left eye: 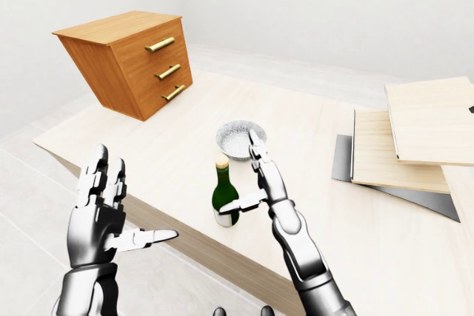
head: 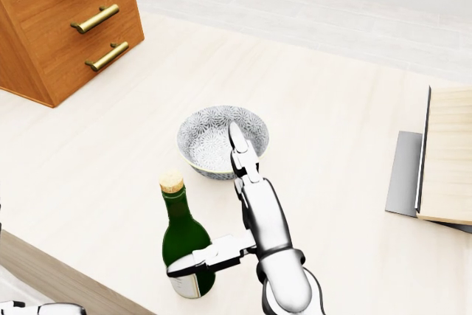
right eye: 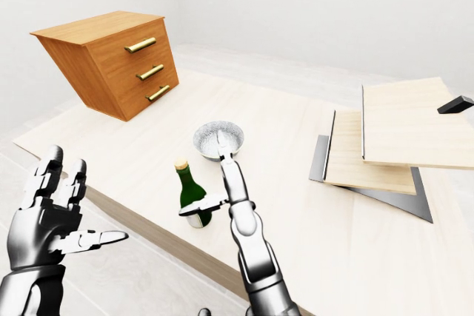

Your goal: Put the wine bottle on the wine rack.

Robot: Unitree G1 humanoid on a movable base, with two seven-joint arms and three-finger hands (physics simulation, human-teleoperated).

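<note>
A dark green wine bottle [head: 183, 237] with a cork stands upright on the light wood table [left eye: 311, 120], near the table edge closest to me. My right hand [left eye: 238, 170] is open just right of the bottle. Its fingers [head: 243, 160] point straight up the view toward the bowl, and its thumb [head: 210, 254] lies across the bottle's lower body. The fingers do not close round the bottle. My left hand [left eye: 133, 197] is open and empty at the lower left of the left-eye view, off the table's edge.
A patterned grey bowl [head: 203, 142] sits just above the bottle in the head view. A wooden three-drawer chest [left eye: 129, 61] stands at the upper left. Stepped light wood boards [left eye: 415, 138] on a grey base [left eye: 342, 157] stand at the right.
</note>
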